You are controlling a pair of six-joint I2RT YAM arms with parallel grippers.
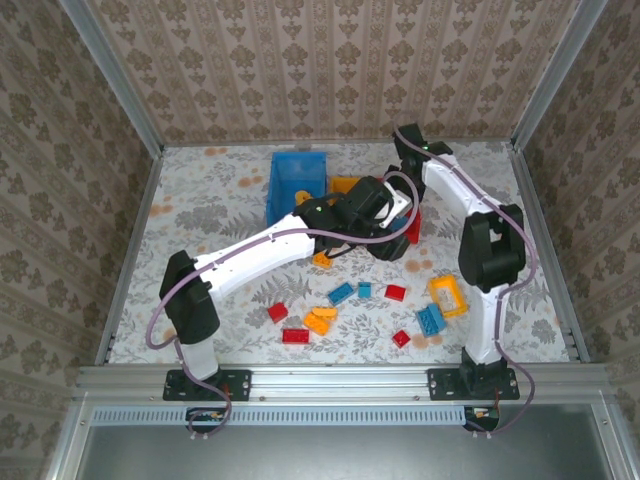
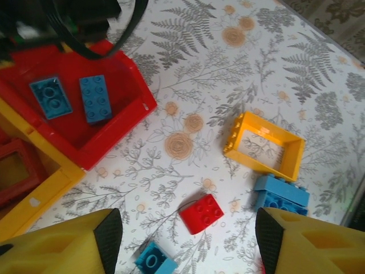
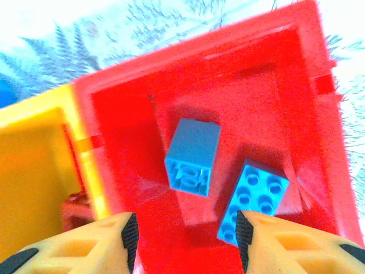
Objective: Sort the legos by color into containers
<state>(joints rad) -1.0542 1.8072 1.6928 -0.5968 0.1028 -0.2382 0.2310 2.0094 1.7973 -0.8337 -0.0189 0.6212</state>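
Top view first: both arms lean in over the middle of the table [image 1: 210, 210], wrists bunched above the bins. The blue bin [image 1: 297, 185] sits far back. The yellow bin [image 1: 345, 184] is just right of it and mostly covered, and a sliver of the red bin [image 1: 413, 230] peeks out beyond that. From here I can't tell how either gripper stands. Nearer the bases, loose bricks [image 1: 341, 293] lie scattered in red, blue and orange, with a yellow frame [image 1: 437, 290] off to the right.

Over to the left wrist: the left gripper [image 2: 188, 234] is spread wide and empty, hovering above the table. Below it lie a red brick [image 2: 201, 213] and a small blue brick [image 2: 155, 260]. To the right is the yellow frame, with a light blue brick [image 2: 281, 197] just beside its near corner. Up left, the red bin holds two blue bricks [image 2: 95, 98], side by side but apart. The yellow bin sits against its near wall.

Right wrist now: the right gripper [image 3: 187, 237] hangs over the red bin, fingers parted, nothing between them. A tilted brick [image 3: 194, 157], blue, looks blurred, and I can't say whether it rests on the floor. A flat brick [image 3: 254, 197], also blue, lies studs up beside it. The yellow bin is on the left.
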